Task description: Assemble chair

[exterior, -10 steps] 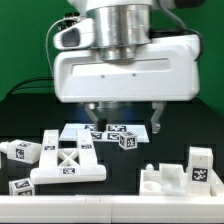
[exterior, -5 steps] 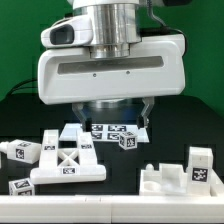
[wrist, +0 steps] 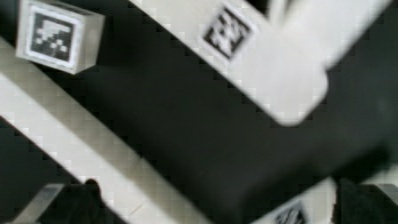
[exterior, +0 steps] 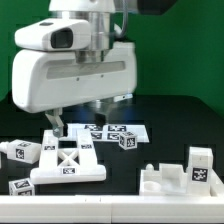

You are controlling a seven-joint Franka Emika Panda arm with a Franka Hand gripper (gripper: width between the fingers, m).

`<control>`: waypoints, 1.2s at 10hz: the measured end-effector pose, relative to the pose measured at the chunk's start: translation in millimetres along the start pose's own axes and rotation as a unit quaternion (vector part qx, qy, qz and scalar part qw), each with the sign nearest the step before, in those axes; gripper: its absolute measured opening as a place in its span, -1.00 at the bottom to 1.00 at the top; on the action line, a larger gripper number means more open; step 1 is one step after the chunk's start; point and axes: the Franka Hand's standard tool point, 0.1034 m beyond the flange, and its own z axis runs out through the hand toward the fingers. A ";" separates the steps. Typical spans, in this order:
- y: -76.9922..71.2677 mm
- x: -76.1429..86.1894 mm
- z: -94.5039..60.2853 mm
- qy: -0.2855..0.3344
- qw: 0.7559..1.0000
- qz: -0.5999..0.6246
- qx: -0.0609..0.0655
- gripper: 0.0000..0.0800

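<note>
Along the counter [exterior: 175, 118] front edge you've loose chair parts [exterior: 165, 180], and one leg joined to the seat; claw [exterior: 80, 118] open, empty, over the table beside the panel [exterior: 68, 160].

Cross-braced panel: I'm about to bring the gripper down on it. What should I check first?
1. Gripper open, nothing between the fingers: ok.
2. Gripper above the cross-braced panel and not touching it: not yet, it is over the table beside the panel.
3. Panel lying flat on the table: ok.
4. Fingers squared to the panel's edges: cannot tell, the wrist view is blurred.
5. Small tagged piece on the exterior view's left clear of the panel: cannot tell, it lies very close.
6. Tagged cube by the marker board apart from the panel: ok.
</note>
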 end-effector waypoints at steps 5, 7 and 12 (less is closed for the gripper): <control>10.5 -60.7 15.6 -0.023 0.994 -0.101 0.020 0.62; 14.2 -98.6 25.5 -0.028 0.994 -0.105 0.028 0.62; 7.1 -108.1 32.7 -0.034 0.992 -0.113 0.037 0.62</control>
